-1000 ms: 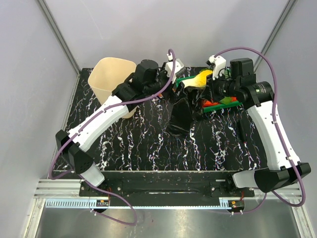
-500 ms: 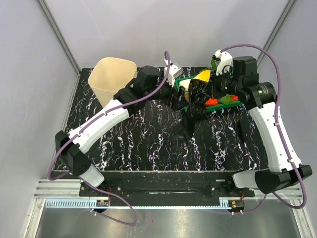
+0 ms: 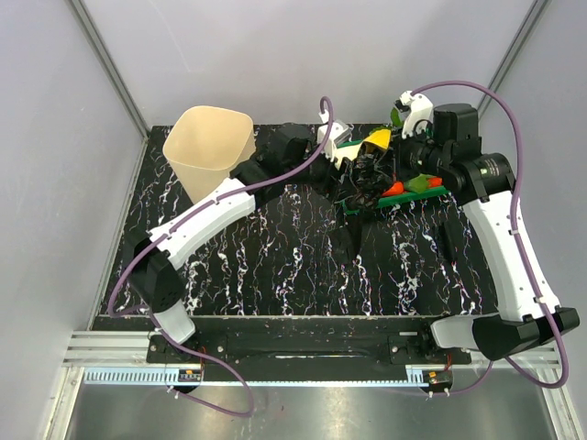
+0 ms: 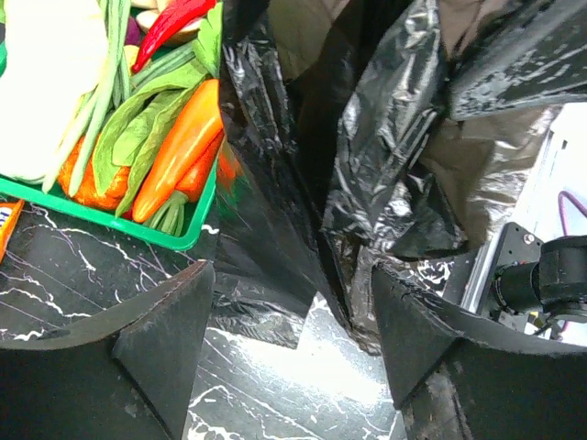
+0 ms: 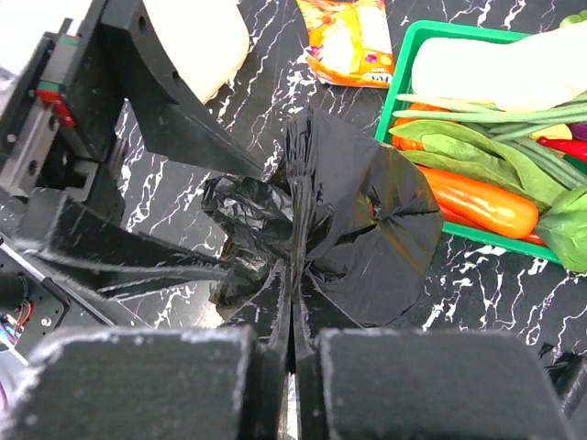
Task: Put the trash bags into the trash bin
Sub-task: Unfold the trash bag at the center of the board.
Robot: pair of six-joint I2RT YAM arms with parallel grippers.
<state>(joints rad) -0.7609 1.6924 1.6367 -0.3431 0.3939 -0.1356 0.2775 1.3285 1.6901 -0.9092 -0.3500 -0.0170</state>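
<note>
The trash bag (image 5: 367,211) is a crumpled, glossy black sheet. It hangs above the table next to the green tray and also shows in the top view (image 3: 360,192) and the left wrist view (image 4: 385,156). My right gripper (image 5: 295,302) is shut on a gathered fold of the bag and holds it up. My left gripper (image 4: 293,312) is open, one finger on each side of the bag's lower edge, not closed on it. In the top view the left gripper (image 3: 344,174) sits just left of the right gripper (image 3: 374,172). The cream trash bin (image 3: 209,147) stands at the far left, apart from both grippers.
A green vegetable tray (image 3: 431,191) with a carrot, greens and a red chilli sits just right of the bag; it also shows in the left wrist view (image 4: 110,220). An orange snack wrapper (image 5: 353,37) lies on the black marbled table behind the bag.
The bag has moved right and up from the table's middle toward the tray and is now bunched in the right gripper. The left arm has stretched right to follow it.
</note>
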